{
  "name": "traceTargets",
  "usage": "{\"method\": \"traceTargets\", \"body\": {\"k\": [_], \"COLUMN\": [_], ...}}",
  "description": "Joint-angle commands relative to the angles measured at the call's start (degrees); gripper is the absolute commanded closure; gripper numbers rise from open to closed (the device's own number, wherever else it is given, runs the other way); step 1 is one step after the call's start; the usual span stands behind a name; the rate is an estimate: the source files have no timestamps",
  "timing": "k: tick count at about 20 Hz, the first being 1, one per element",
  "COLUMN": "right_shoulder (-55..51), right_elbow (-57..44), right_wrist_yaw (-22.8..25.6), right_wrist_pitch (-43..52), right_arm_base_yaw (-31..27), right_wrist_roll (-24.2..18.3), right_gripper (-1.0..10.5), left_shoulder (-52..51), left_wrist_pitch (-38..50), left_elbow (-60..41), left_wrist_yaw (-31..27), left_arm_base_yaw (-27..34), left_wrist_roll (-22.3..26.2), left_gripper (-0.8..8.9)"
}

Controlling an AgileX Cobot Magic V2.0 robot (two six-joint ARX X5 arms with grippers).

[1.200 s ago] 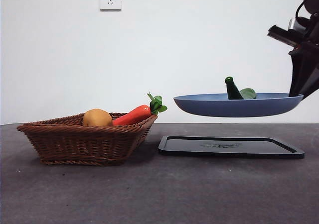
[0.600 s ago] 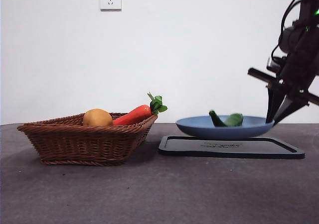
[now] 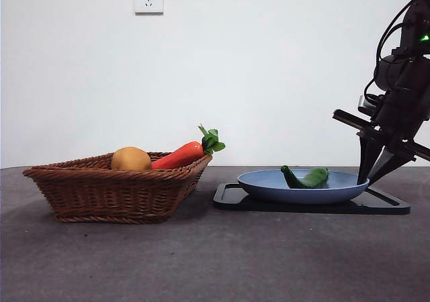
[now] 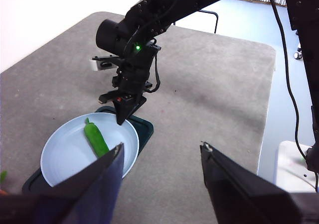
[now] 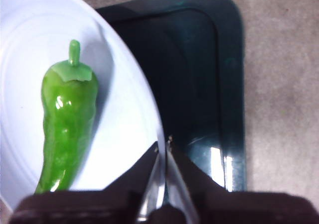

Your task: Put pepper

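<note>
The green pepper [image 3: 306,178] lies in a blue plate [image 3: 269,188] that rests on a black tray [image 3: 383,205] at the right. My right gripper [image 3: 368,181] is shut on the plate's right rim, its jaws pinched over the edge [image 5: 163,144]. The right wrist view shows the pepper [image 5: 67,119] lying flat on the plate [image 5: 124,119] above the tray [image 5: 199,84]. My left gripper [image 4: 162,147] is open and empty, high above the table. It looks down on the pepper [image 4: 97,140], the plate [image 4: 62,157] and the right gripper [image 4: 120,122].
A wicker basket [image 3: 114,188] stands at the left with a carrot [image 3: 181,156] and a round yellow-orange fruit [image 3: 131,158] in it. The basket's right corner is close to the tray's left end. A white wall stands behind the table.
The right gripper has lowered the blue plate from the air down onto the black tray. The pepper has settled lower and flatter in the plate.
</note>
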Motion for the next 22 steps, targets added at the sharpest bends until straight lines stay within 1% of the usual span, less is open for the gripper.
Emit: {"method": "traceTargets", "body": {"k": [1, 4, 7, 9, 10, 12, 15, 16, 18, 20, 22], "right_shoulder": [1.38, -0.63, -6.01, -11.76, -14.88, -21.68, -31.78, -34.86, -40.04, -44.04, -46.75], "right_elbow": [1.27, 1.27, 1.27, 1.27, 1.27, 1.27, 1.27, 1.27, 1.27, 1.27, 1.25], "right_wrist_yaw": [0.00, 0.28, 1.31, 1.42, 1.22, 1.29, 1.29, 1.27, 1.29, 1.46, 1.46], "right_wrist_pitch": [-0.15, -1.40, -2.99, -5.44, -7.28, -11.93, -21.66, -24.63, -29.33, -33.14, -34.64], "right_arm_base_yaw": [-0.02, -0.42, -1.11, -1.09, -1.09, -0.24, 3.21, 4.44, 7.58, 11.21, 13.97], "right_wrist_roll": [-0.37, -0.74, -1.42, -1.86, -2.45, -6.21, -10.93, -11.91, -13.16, -13.35, -13.35], "right_gripper": [7.9, 7.2, 7.2, 7.2, 7.2, 7.2, 7.3, 7.3, 7.3, 7.3, 7.3], "left_shoulder": [0.42, 0.42, 0.42, 0.42, 0.42, 0.42, 0.42, 0.42, 0.42, 0.42, 0.42], "left_wrist_pitch": [-0.02, -0.09, -0.31, -0.87, -1.09, -1.29, -1.70, -2.12, -2.71, -3.08, -3.89], "left_elbow": [1.01, 1.01, 1.01, 1.01, 1.01, 1.01, 1.01, 1.01, 1.01, 1.01, 1.01], "left_wrist_yaw": [0.00, 0.00, -0.04, -0.04, -0.04, -0.02, 0.02, 0.02, 0.02, 0.07, 0.07], "left_arm_base_yaw": [-0.50, -0.50, -0.50, -0.50, -0.50, -0.50, -0.50, -0.50, -0.50, -0.50, -0.50], "left_wrist_roll": [-0.33, -0.33, -0.33, -0.33, -0.33, -0.33, -0.33, -0.33, -0.33, -0.35, -0.39], "left_gripper": [5.38, 5.38, 5.38, 5.38, 5.38, 5.39, 5.40, 5.42, 5.42, 5.42, 5.42]}}
